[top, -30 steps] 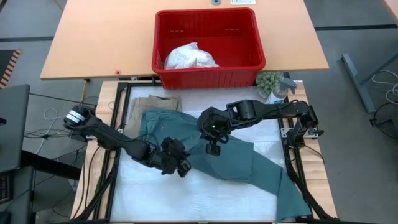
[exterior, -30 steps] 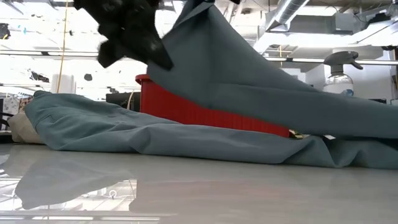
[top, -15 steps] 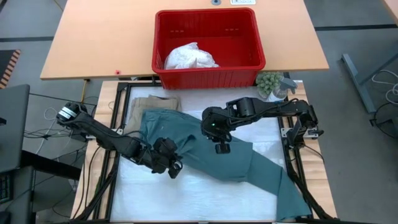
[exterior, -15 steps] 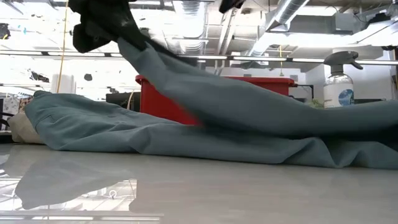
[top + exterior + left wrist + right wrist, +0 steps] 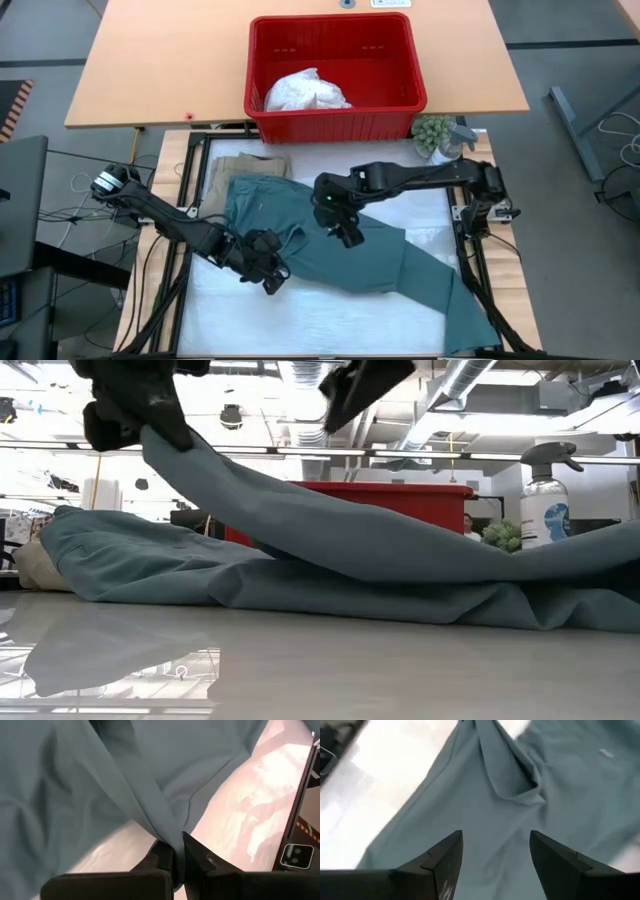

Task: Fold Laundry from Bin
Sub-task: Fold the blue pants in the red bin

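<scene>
A white work surface (image 5: 330, 310) is being viewed from above, with a wooden table (image 5: 150, 60) behind it. Going from left to right, the left gripper (image 5: 266, 268) is being held well above the near-left part of the surface. Its fingers are pressed together on a fold of the dark teal-green garment (image 5: 370, 255), and in the left wrist view the cloth (image 5: 100, 785) is being pinched tightly between the two dark fingertips (image 5: 165, 862). In the low view that fold (image 5: 300, 520) is being lifted clear of the surface, sloping down toward the right.

Just behind the teal-green garment, the beige-khaki garment (image 5: 245, 165) is lying flat on the far-left part of the surface, partly covered by the teal cloth.

Toward the middle, the right gripper (image 5: 342, 229) is being held above the teal-green garment with its fingers spread and nothing between them. In the right wrist view only cloth (image 5: 485, 810) is being seen below the parted fingers (image 5: 440, 860).

Farther back, the red bin (image 5: 335, 120) is resting on the wooden table, with the white garment (image 5: 305, 92) lying bunched inside it. To the right of the bin, a spray bottle (image 5: 455, 138) is standing.

As a judgement, the task is being counted as well short of halfway: two garments are out of the bin, the teal one is spread but not yet folded, and the white one is waiting to be taken out.
</scene>
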